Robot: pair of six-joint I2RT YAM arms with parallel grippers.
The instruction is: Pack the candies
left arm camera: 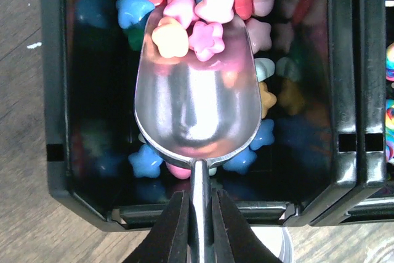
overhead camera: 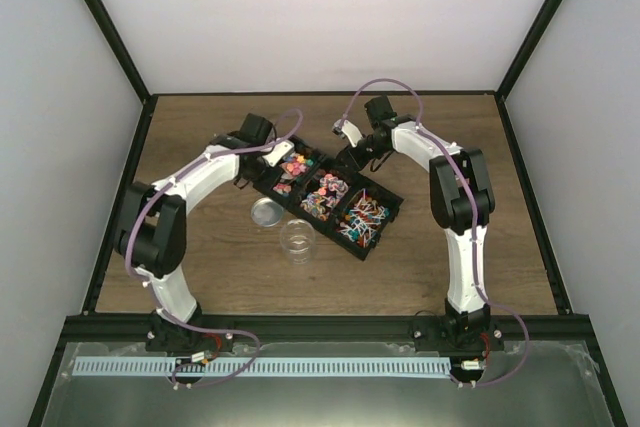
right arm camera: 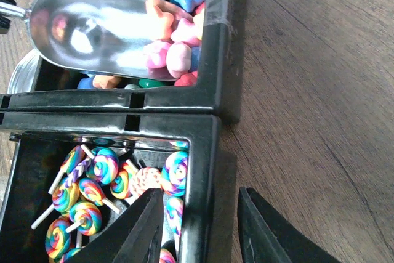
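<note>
The left gripper is clamped tight on the thin handle of a metal scoop, fingers pressed to either side of the stem. The scoop's bowl lies inside the end compartment of a black tray, its front lip pushed in among the candies – star-shaped pieces in pink, orange, blue and yellow. A few pink and orange stars sit in the mouth of the scoop; the rest are heaped around and beneath it.

The right gripper stands part-way open astride the tray's far wall, at the next compartment along. Its inner finger hangs over the swirl lollipops there, with a gap visible between it and the wall. Its outer finger is outside the tray above the wooden table, very close to the wall – whether it touches cannot be told.

From above, the tray lies slantwise in the middle of the table with three filled compartments. A clear round jar stands upright just beside its near edge, and the jar's lid lies flat next to it, on the left arm's side.
</note>
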